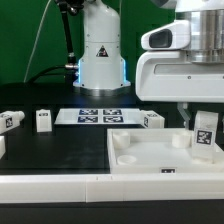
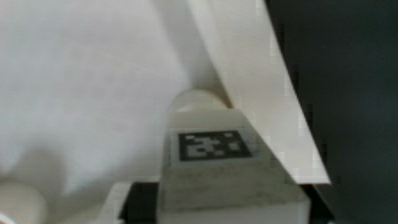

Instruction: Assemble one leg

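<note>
My gripper (image 1: 204, 128) is shut on a leg (image 1: 205, 133), a small white post with a black-and-white tag, and holds it upright over the exterior view's right part of the large flat white square piece (image 1: 150, 155). In the wrist view the leg (image 2: 217, 150) sits between my two dark fingers (image 2: 143, 200), its far end close to the square piece (image 2: 107, 90) near its raised rim. Three more legs lie on the table: one at the far left (image 1: 11, 120), one (image 1: 43, 121) beside it, one (image 1: 153, 120) behind the square piece.
The marker board (image 1: 90, 115) lies at the back in front of the arm's white base (image 1: 100, 55). A white ledge (image 1: 60, 185) runs along the front. A round socket (image 2: 15, 195) of the square piece shows in the wrist view.
</note>
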Robot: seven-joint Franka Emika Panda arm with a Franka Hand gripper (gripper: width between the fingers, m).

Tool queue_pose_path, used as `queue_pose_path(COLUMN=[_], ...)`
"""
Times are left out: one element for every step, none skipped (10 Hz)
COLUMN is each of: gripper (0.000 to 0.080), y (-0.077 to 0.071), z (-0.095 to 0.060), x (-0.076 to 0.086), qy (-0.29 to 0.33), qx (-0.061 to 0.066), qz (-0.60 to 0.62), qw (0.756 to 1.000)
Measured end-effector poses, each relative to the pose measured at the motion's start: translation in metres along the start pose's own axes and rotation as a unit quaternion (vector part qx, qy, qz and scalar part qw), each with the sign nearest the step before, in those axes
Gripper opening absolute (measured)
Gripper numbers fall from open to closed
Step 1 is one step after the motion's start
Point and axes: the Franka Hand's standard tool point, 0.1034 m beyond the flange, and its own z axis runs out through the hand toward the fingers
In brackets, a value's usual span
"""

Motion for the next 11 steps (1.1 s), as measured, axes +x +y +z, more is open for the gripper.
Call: queue_pose_path(gripper=[0.0291,0.0291,0.0291,0.0291,0.0291,0.0291,0.0447,0.0601,0.0601,0.0641,0.0647], y=[0.0003,0.0001,0.0004,0.0004,0.0007,0.0005,-0.0001,-0.0012,-0.0014,-0.0021,-0.0042], z=[0.0,-0.0001,0.0001,0.0,0.0001,0.0002,-0.0005,-0.0015,-0.0016,-0.0022,-0.0027], x=[0.0002,-0.0002,-0.0003,-0.0004,-0.0004,-0.0007,-0.001,-0.0002,-0.0011,-0.0026,-0.0034], qy=[0.002,0.001,0.001,-0.002,-0.004,-0.005,-0.013,-0.013,-0.015,-0.018,-0.018], qx=[0.004,0.005,0.004,0.005,0.007,0.006,0.001,0.003,0.001,-0.005,-0.004], qz=[0.056,0.1,0.145,0.151,0.171,0.153,0.111,0.091,0.047,-0.031,-0.074], qw=[0.998,0.995,0.989,0.989,0.985,0.988,0.994,0.996,0.999,0.999,0.997])
